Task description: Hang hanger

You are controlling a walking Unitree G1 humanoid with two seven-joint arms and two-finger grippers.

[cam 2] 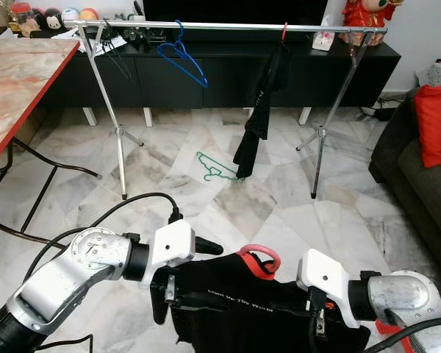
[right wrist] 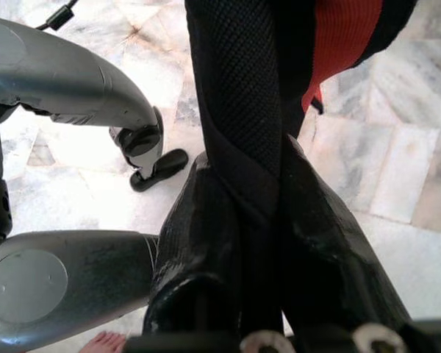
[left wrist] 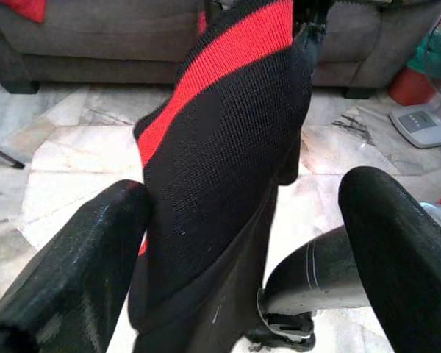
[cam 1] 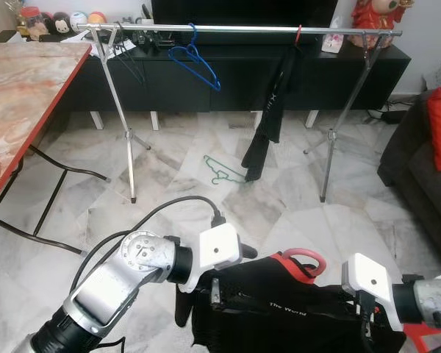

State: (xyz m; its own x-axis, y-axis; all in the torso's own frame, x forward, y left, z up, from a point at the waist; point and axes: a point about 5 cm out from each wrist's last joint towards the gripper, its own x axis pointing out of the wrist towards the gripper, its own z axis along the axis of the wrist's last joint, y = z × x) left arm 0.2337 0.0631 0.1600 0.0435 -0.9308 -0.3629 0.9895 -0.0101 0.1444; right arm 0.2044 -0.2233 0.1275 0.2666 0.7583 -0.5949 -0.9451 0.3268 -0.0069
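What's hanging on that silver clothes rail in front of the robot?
On the rail: a blue hanger, a dark wire hanger, and a black garment on a red hook. The garment covers its own hanger's shape.

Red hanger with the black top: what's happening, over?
Right pincer shut on black garment. Left pincer open around it. Red hanger not yet on rail.

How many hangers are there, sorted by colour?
Blue plastic hanger on the silver clothes rail: 1
Red hangers, one on the rail carrying a black garment, one in the robot's black garment: 2
Green hanger on the floor: 1
Dark wire hanger on the rail: 1
Total: 5
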